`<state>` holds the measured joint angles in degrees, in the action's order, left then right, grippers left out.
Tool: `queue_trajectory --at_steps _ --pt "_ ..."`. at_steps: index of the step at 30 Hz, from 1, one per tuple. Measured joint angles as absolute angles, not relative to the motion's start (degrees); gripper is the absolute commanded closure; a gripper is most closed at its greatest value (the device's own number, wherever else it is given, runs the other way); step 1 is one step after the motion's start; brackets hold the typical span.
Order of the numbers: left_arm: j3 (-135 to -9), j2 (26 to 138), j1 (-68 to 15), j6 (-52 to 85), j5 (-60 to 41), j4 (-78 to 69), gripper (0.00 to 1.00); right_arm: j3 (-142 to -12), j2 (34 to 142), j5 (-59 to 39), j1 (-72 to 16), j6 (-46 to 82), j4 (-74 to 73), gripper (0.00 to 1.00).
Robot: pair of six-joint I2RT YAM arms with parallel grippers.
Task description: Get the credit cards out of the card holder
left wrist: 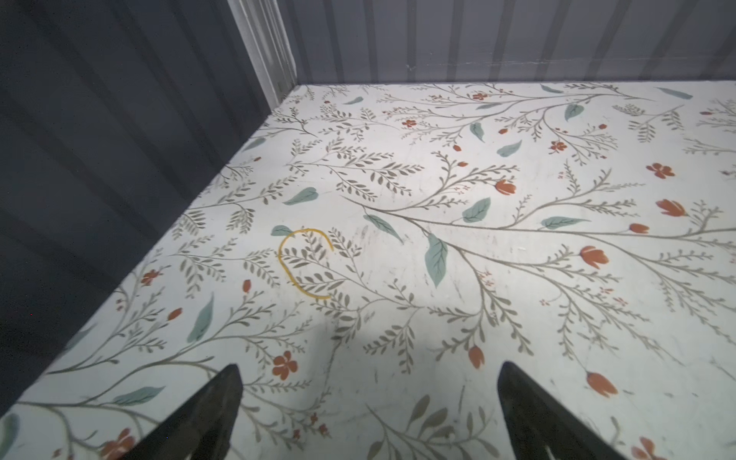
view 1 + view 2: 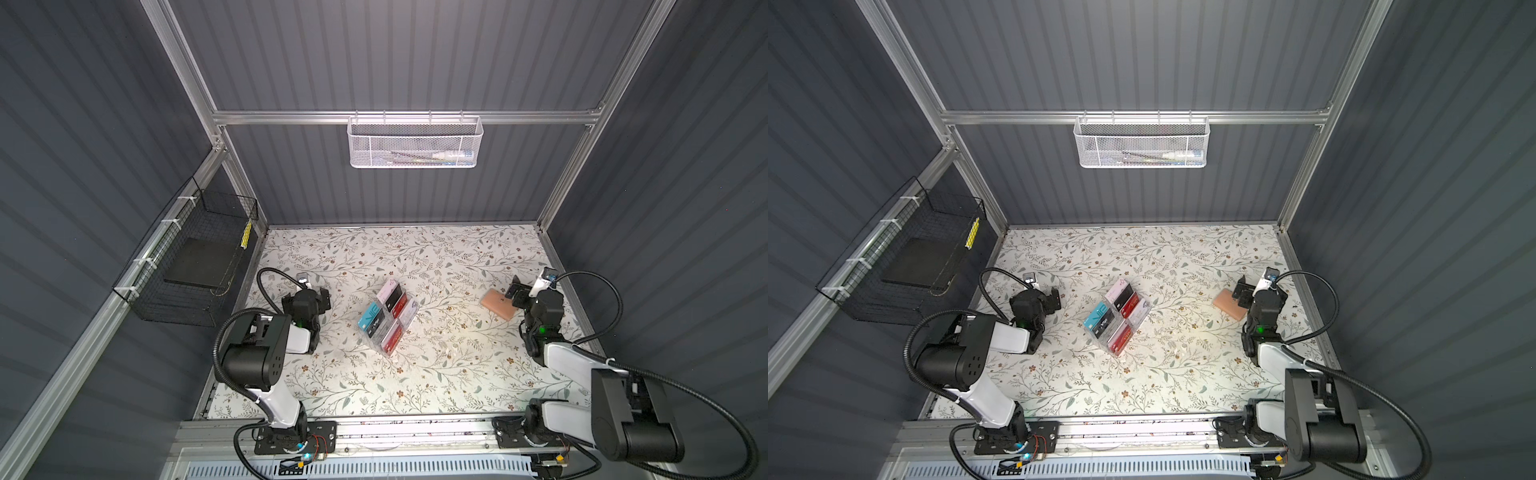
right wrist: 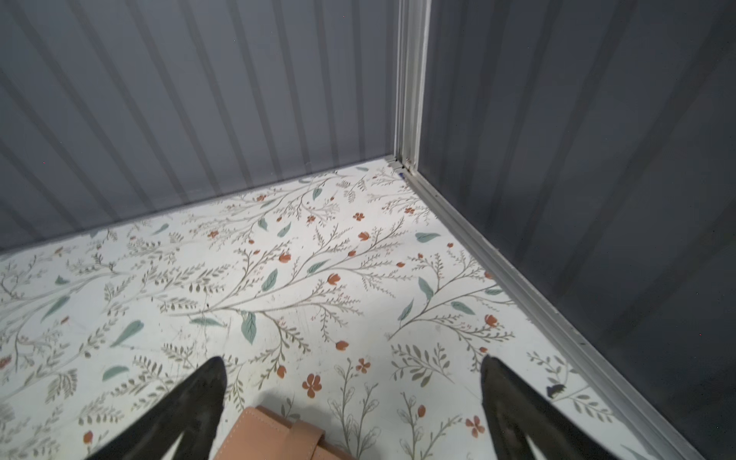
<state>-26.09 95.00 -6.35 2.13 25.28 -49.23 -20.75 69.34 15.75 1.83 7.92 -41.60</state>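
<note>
Floral table (image 2: 415, 257). A clear rack (image 2: 375, 337) of coloured cards (image 2: 370, 318) stands mid-table. At the right lies a closed tan wallet. The right gripper (image 3: 352, 364) hangs over it, jaws spread, likely for grasping; the left gripper (image 1: 370, 368), equally spread and empty, moves at the left.

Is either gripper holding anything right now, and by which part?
Nothing is held. The left gripper and right gripper are open; the slim tan leather-like wallet lies ungripped near the right one.

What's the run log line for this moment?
left gripper: open, empty, over bare table | right gripper: open, empty, above wallet | wallet: closed, flat on table | acrylic rack: holds cards, mid-table
</note>
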Motion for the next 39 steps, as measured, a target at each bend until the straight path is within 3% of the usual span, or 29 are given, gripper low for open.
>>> queue_trajectory --at_steps 7,13,17,28,39 --pt "-31.14 76.58 -6.33 10.90 27.70 -30.41 0.00 -22.83 60.01 13.17 1.87 17.19 -32.80 0.01" --pt "-38.15 68.84 -6.33 24.40 19.25 -10.46 0.00 -24.40 59.16 1.23 -0.47 18.20 -27.88 0.01" --pt "-37.01 66.15 -6.33 32.03 11.51 -2.15 0.00 -28.34 62.43 -1.17 -9.06 14.39 -23.77 0.01" --pt "-27.86 57.87 -6.33 43.05 -7.31 6.39 0.00 -38.76 79.15 -4.95 -30.61 2.28 -16.73 0.01" --pt "-18.13 52.49 -6.33 49.08 -19.70 2.94 0.00 -46.92 90.98 -2.94 -38.98 1.41 -13.10 0.01"
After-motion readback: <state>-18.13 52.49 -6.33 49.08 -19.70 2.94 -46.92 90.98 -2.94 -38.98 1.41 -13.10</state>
